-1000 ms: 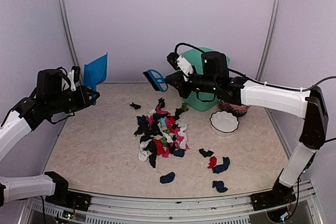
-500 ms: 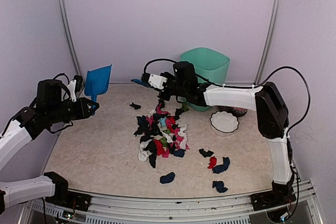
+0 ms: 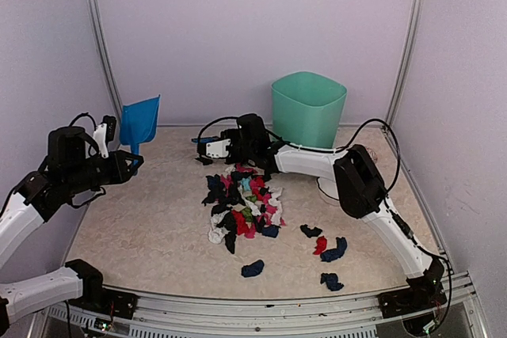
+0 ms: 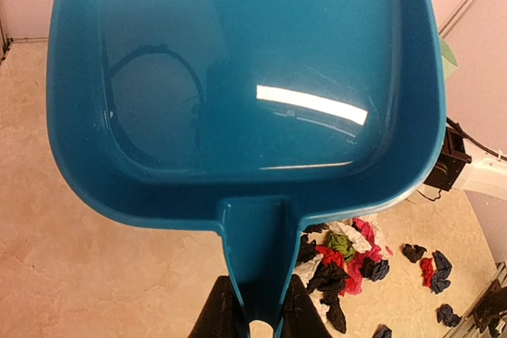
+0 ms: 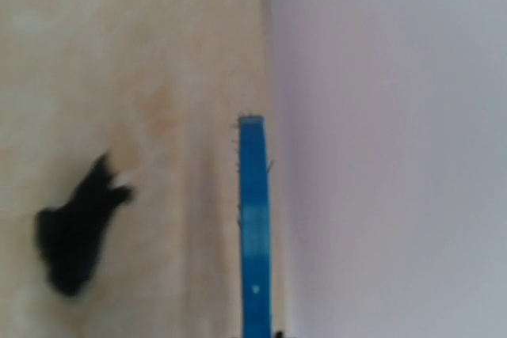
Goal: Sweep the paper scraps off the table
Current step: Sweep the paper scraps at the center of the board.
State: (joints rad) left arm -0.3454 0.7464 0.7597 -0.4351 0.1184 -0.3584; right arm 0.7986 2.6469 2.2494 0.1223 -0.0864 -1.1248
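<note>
Right pincer (image 3: 210, 146) with brush (image 3: 200, 141), arm (image 3: 317, 162) outstretched

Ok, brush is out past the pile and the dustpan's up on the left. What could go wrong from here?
1. The dustpan is held off the table, well left of the pile of scraps; a sweep now would likely scatter them uncaught.
2. The right arm stretches across the pile's far side, so drawing the brush back could drag scraps.
3. A few loose scraps near the front edge might get knocked off.

Multicoloured paper scraps (image 3: 242, 210), seemingly crumpled, litter the table (image 3: 142, 215).
</note>
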